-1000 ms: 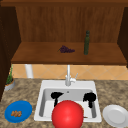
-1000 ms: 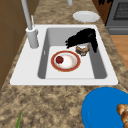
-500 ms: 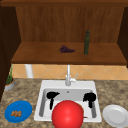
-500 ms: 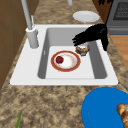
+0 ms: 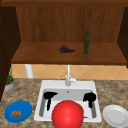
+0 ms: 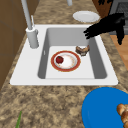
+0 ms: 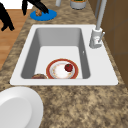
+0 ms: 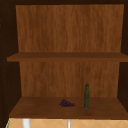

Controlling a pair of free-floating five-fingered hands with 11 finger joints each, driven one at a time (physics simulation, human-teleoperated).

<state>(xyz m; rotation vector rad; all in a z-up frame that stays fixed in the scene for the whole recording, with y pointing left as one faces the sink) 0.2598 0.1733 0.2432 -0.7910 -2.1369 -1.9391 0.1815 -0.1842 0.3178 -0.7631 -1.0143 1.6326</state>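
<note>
From my remote station, nearest the front camera sits a big red ball (image 5: 67,114), blocking the sink's near edge. At eight o'clock of the sink (image 5: 87,85) I see a blue plate (image 5: 18,111) with small brown pieces of food (image 5: 16,114); at four o'clock lies a bare white plate (image 5: 115,115). Inside the basin, the side views show a red-rimmed plate (image 6: 65,61) carrying a small red fruit (image 6: 59,59), with a brown pastry (image 6: 82,49) just beside it against the basin wall. My left hand (image 5: 49,96) and right hand (image 5: 89,97) hover on the near side of the sink, both with fingers drooping loose, gripping nothing. In the left side view a hand (image 6: 103,28) reaches over the rim above the pastry, apart from it; half a second ago it hung lower and closer to the pastry. Beyond, at twelve o'clock, are the faucet (image 5: 68,75), then a shelf (image 5: 45,56) holding grapes (image 5: 65,49) and a green bottle (image 5: 86,43).
</note>
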